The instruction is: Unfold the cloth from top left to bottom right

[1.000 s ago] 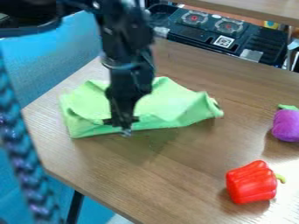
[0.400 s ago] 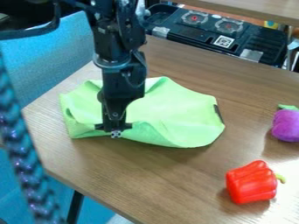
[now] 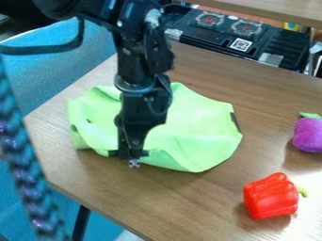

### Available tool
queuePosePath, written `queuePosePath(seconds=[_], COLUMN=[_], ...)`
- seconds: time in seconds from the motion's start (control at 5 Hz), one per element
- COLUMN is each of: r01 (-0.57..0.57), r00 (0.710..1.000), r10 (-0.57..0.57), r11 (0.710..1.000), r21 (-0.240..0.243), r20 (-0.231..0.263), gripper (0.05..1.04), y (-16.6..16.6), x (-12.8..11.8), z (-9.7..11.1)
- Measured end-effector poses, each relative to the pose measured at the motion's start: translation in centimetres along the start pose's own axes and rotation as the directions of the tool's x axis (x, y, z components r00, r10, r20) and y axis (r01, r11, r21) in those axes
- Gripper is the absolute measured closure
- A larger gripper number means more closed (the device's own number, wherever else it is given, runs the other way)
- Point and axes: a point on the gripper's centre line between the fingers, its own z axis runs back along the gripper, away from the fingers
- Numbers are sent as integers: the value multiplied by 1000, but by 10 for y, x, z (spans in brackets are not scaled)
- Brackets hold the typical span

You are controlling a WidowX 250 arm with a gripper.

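Note:
The gripper (image 3: 132, 160) hangs over the front edge of the green cloth (image 3: 195, 127), slightly left of the cloth's middle, its tip low near the table. It pinches the cloth. The cloth lies rumpled, its right part spread fairly flat with a dark tag at the right edge. Its left part has raised folds, and the front edge bunches up around the gripper. The arm hides a strip through the cloth's middle.
A red toy pepper (image 3: 271, 196) lies at the front right of the table (image 3: 207, 197). A purple toy vegetable (image 3: 308, 134) sits at the right edge. Behind the table is a black toy stove (image 3: 232, 35). A blue braided thing (image 3: 28, 174) crosses the left side.
The cloth's right part has opened out toward the front right. Most recently the gripper moved toward the front and slightly right, and the cloth's front edge shifted forward with it.

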Motion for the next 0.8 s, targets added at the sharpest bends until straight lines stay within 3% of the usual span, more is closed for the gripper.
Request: queuePosePath(seconds=[0.8], r01=[-40], r00=[999], r10=[40], r11=[999], r21=[-19], r20=[9], gripper=[989], y=[-23], x=[15], z=[-3])
